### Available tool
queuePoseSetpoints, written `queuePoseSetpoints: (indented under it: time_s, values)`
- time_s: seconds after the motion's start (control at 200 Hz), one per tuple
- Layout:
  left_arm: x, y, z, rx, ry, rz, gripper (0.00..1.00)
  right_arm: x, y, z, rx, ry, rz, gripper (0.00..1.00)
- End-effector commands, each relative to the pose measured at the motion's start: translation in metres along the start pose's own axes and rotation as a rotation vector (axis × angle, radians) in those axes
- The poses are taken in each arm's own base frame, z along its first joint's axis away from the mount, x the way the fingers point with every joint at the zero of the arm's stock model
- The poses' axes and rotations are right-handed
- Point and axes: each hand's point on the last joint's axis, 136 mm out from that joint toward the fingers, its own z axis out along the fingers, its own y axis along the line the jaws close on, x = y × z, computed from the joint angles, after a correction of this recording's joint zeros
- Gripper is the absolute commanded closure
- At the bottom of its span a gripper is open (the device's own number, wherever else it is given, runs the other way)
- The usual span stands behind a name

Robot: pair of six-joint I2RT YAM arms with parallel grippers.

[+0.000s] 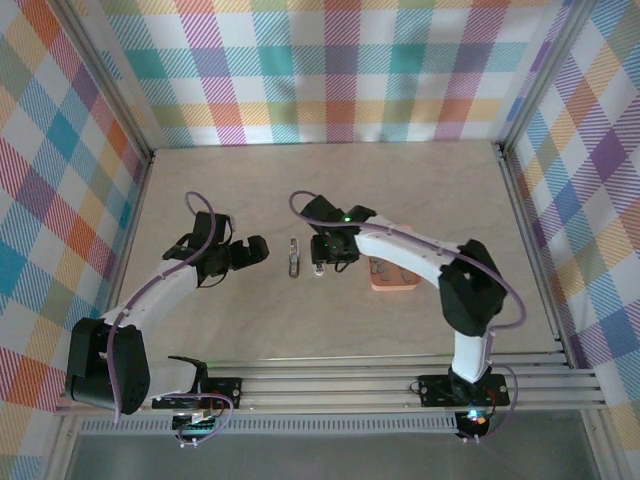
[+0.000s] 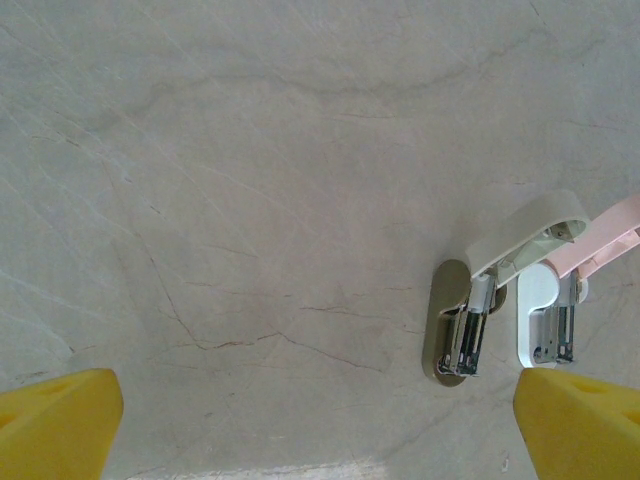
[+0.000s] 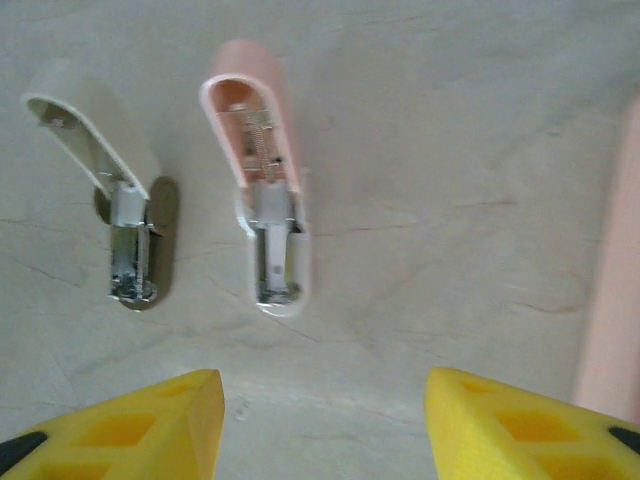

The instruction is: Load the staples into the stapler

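The stapler (image 3: 268, 200) lies flat on the table with its pale pink lid swung open and the metal channel bared in its white base. It also shows at the right in the left wrist view (image 2: 540, 292). My right gripper (image 3: 320, 430) hovers just short of its front end, open, with nothing between the yellow fingers. From above, the right gripper (image 1: 325, 262) sits over the stapler (image 1: 318, 269). My left gripper (image 2: 315, 430) is open and empty to the left (image 1: 255, 250). The staples are in the orange tray.
A second mini stapler (image 3: 125, 210) with a white lid and an olive base lies open just left of the pink one (image 1: 293, 257) (image 2: 452, 305). The orange tray (image 1: 395, 278) rests to the right; its edge (image 3: 610, 300) runs down the right wrist view.
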Motion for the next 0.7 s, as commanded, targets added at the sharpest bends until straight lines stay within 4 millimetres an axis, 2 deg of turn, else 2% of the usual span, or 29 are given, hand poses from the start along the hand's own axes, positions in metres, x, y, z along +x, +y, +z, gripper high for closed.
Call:
queuePoseSetpoints:
  time_s: [0.0, 0.085, 0.2, 0.33, 0.695]
  values:
    - [-0.007, -0.007, -0.005, 0.022, -0.027, -0.002, 0.00, -0.001, 0.011, 0.030, 0.022, 0.019, 0.007, 0.44]
    - [-0.006, -0.007, -0.004, 0.021, -0.023, 0.002, 0.00, -0.001, 0.018, 0.043, 0.026, 0.029, -0.003, 0.43]
    - [-0.005, -0.008, -0.004, 0.019, -0.022, 0.008, 0.00, -0.002, 0.014, 0.055, 0.062, 0.021, 0.004, 0.43]
    - [-0.004, -0.008, -0.003, 0.014, -0.017, 0.015, 0.00, -0.004, 0.010, 0.062, 0.092, 0.002, 0.010, 0.42]
    - [-0.002, -0.008, -0.002, 0.007, -0.014, 0.025, 0.00, -0.019, 0.018, 0.079, 0.080, -0.036, -0.018, 0.45]
